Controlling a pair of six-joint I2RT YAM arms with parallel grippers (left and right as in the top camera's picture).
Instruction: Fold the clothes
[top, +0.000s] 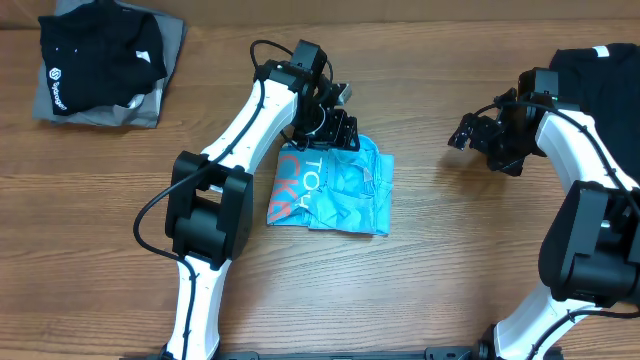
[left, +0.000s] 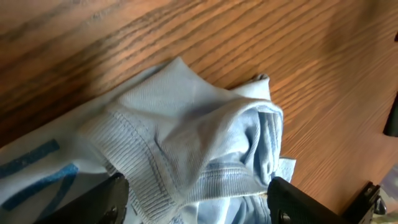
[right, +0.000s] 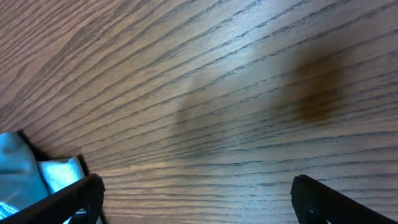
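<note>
Blue T-shirt folded at desk centre; both claws spread wide, neither gripping anything.

Light blue T-shirt (top: 335, 190) lies in a compact fold at the centre of the wooden desk (top: 450, 260), with white and red lettering showing at its 9 o'clock side. Left claw (top: 335, 128) sits at the shirt's 12 o'clock edge; the wrist view shows its jaws wide apart, with bunched ribbed collar fabric lying loose between them. Right claw (top: 475, 132) hangs at the shirt's 2 o'clock, well apart from it, fully spread over bare wood and holding nothing. Black T-shirt (top: 100, 55) rests on a grey garment (top: 165, 95) at 10 o'clock. Another black garment (top: 600, 75) lies at 2 o'clock.
</note>
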